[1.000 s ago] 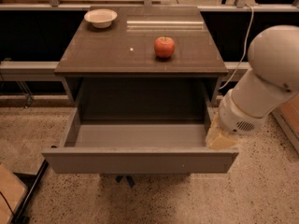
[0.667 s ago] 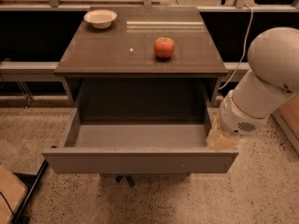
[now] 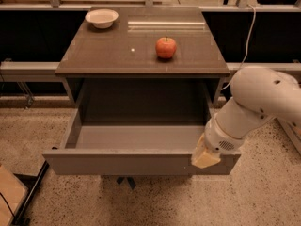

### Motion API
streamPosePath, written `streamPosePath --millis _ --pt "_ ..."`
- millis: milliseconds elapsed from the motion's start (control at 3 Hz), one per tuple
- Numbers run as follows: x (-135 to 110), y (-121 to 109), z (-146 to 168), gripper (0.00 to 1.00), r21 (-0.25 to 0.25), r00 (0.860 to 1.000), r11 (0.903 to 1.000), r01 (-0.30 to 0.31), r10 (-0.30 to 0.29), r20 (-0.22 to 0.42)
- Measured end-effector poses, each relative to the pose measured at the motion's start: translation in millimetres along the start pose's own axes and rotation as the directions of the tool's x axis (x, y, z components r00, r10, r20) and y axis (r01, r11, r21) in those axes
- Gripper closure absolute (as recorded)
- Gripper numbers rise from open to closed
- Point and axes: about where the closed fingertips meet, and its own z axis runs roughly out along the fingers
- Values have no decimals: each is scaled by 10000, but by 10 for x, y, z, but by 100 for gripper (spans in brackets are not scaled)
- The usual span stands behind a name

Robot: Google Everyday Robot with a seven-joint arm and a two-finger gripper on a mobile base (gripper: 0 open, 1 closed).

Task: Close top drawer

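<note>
The top drawer (image 3: 136, 138) is a wide shallow grey box, pulled fully out of the cabinet and empty inside. Its flat grey front panel (image 3: 117, 163) faces me at the bottom. My gripper (image 3: 205, 157) sits at the right end of that front panel, its cream-coloured tip against the panel's upper edge. The white arm (image 3: 256, 100) reaches in from the right and covers the drawer's right front corner. The lower drawers are hidden below the open one.
A red apple (image 3: 166, 47) and a white bowl (image 3: 101, 18) rest on the cabinet's brown top (image 3: 103, 51). A grey rail runs behind the cabinet. Speckled floor (image 3: 47, 121) lies around it, with a black stand and a wooden item at lower left.
</note>
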Motion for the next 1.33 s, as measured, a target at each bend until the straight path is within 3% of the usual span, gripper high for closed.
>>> streamPosePath --millis 333,667,1000,1333 --pt "82 -56 400 100 -495 9977 9974 -524 544 401" --pt "104 -245 659 100 -712 9949 9953 -651 702 722" --pt "104 -246 660 100 -709 9949 9954 -651 702 722" --pt "31 -509 805 100 46 9952 9984 -556 551 810"
